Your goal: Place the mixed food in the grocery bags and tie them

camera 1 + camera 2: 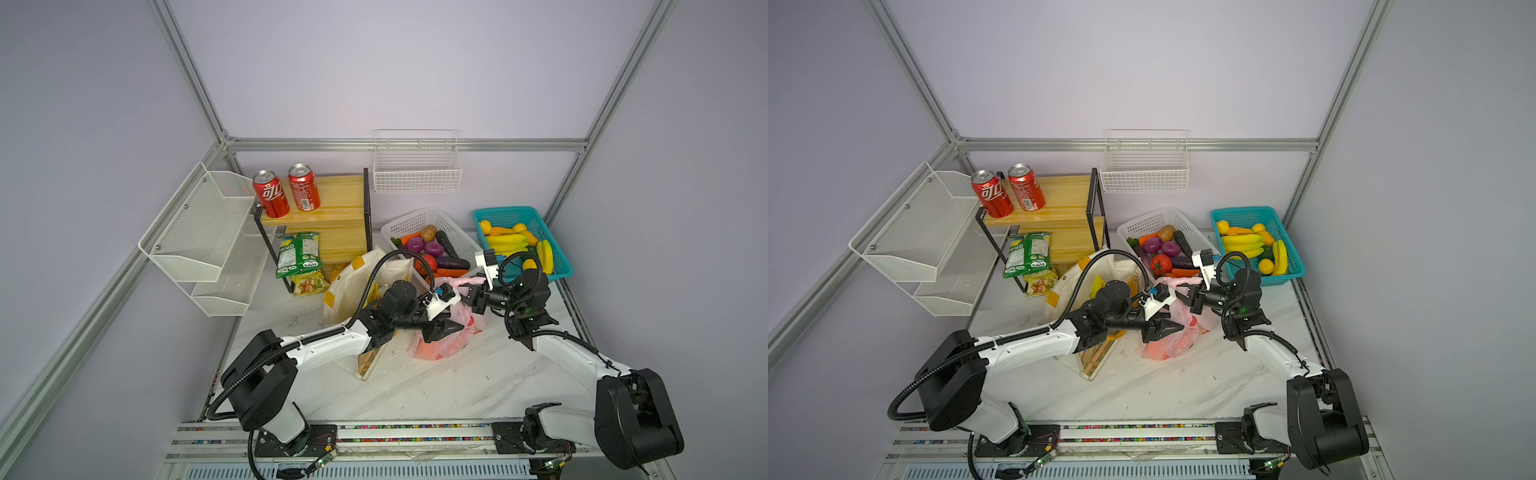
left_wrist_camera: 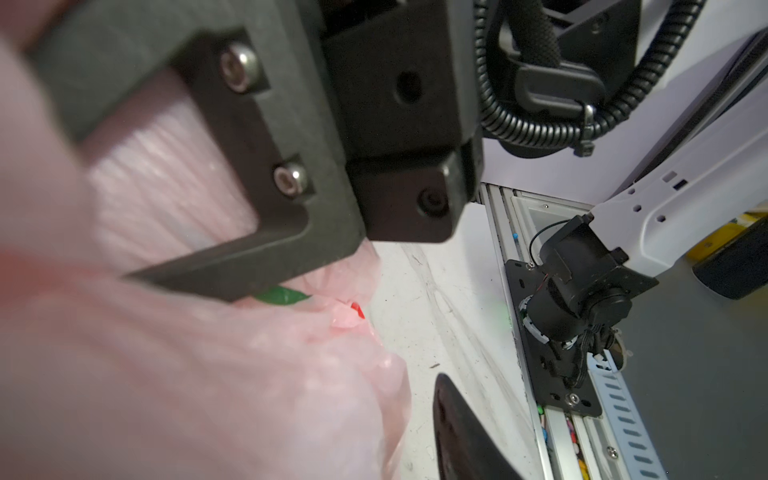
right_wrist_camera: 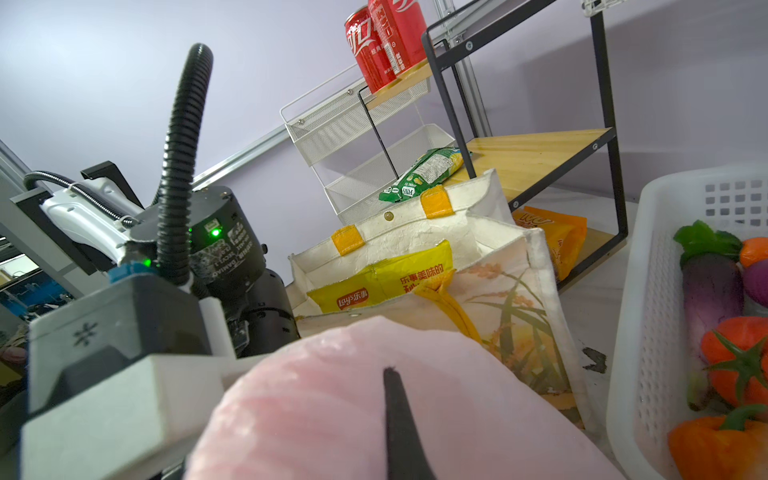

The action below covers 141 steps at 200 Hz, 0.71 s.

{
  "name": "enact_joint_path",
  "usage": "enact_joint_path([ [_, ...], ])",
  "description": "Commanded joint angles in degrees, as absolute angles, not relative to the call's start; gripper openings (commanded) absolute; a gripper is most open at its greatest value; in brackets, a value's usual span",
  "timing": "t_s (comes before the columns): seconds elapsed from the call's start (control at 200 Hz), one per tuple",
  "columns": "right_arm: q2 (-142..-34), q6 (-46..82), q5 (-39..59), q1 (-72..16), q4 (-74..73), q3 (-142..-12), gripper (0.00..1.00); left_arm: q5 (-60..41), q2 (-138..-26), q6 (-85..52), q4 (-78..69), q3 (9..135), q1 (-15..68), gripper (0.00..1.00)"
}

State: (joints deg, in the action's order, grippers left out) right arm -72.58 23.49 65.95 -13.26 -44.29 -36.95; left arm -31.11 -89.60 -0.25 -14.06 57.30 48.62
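The pink plastic bag [image 1: 440,349] lies mid-table, and orange fruit [image 1: 430,351] shows through its film. My left gripper [image 1: 456,326] hovers over the bag's top. Only one of its fingers [image 2: 461,432] shows in the left wrist view, with bare table between it and the plastic. My right gripper [image 1: 474,291] is shut on the bag's stretched pink handle [image 1: 459,282], which wraps round its fingers [image 3: 399,424]. The cream canvas tote [image 1: 353,291] stands open to the left with the yellow crisp packet [image 3: 374,286] inside. The soda can cannot be made out.
A white basket [image 1: 415,220] of vegetables and a teal basket [image 1: 523,214] of fruit stand behind the bags. The wooden shelf [image 1: 340,195] carries two red cola cans [image 1: 270,193] and a green crisp packet [image 1: 297,253]. White mesh racks [image 1: 199,241] line the left wall.
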Motion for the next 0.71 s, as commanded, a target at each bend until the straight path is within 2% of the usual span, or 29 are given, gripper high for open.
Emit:
enact_joint_path([
  [0.0, -71.2, 25.8, 68.9, -13.5, -47.8, -36.3, 0.00, -33.3, -86.1, 0.0, -17.4, 58.6, 47.0, 0.52],
  [0.305, -71.3, 24.6, 70.7, -13.5, -47.6, -36.5, 0.00, -36.5, -77.3, 5.9, -12.5, 55.0, 44.8, 0.69],
  [0.49, -71.7, 23.9, 70.7, -13.5, -46.8, -36.9, 0.00, -35.7, -71.7, 9.7, -8.5, 53.9, 42.5, 0.71],
  [0.595, -71.6, 22.3, 70.6, -13.5, -44.6, -37.4, 0.00, -35.1, -69.4, 10.1, -8.2, 53.5, 40.0, 0.67],
  [0.7, -71.6, 22.2, 70.8, -13.5, -44.6, -37.5, 0.00, -32.1, -69.3, 10.3, -8.2, 54.1, 38.1, 0.50],
])
